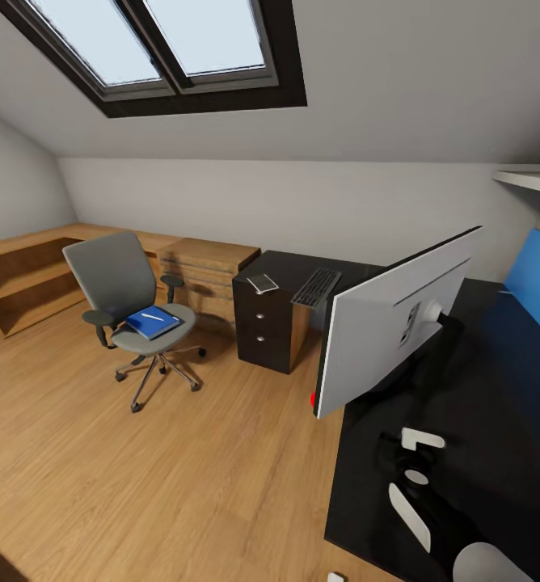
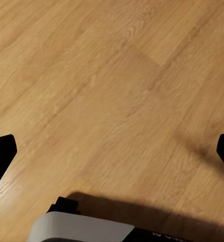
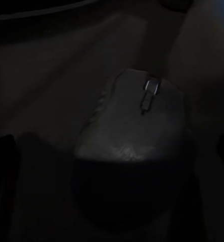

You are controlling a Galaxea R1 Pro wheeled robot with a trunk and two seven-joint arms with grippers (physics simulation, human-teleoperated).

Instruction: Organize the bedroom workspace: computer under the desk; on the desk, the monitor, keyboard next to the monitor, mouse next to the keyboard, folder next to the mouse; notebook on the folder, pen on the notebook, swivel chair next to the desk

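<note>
1. On my head camera, the desk (image 1: 496,380) fills the area from 3 to 5 o'clock, its black top running back to a dark drawer unit near centre. The monitor (image 1: 391,323) stands on it with its pale back turned to me, and a red dot shows at its lower corner.
2. Beyond the monitor, at about 10 o'clock from it, the keyboard (image 1: 316,288) lies on the desk top, and the notebook (image 1: 263,283) lies just beside it at its 9 o'clock.
3. At 9 o'clock in that view, the swivel chair (image 1: 132,311) stands on the wooden floor (image 1: 141,485), well apart from the desk. The folder (image 1: 152,322) lies on its seat with the pen (image 1: 152,316) on top.
4. On my left wrist camera, the left gripper (image 2: 112,151) hangs over bare floor with its dark fingertips far apart at the frame's edges, so it is wide and holds nothing.
5. On my right wrist camera, the picture is very dark. The mouse (image 3: 134,146) lies on the desk top, straight ahead of the right gripper (image 3: 112,156). The fingertips are barely visible at either edge, so they seem spread wide, with the mouse between them and not touched.
</note>
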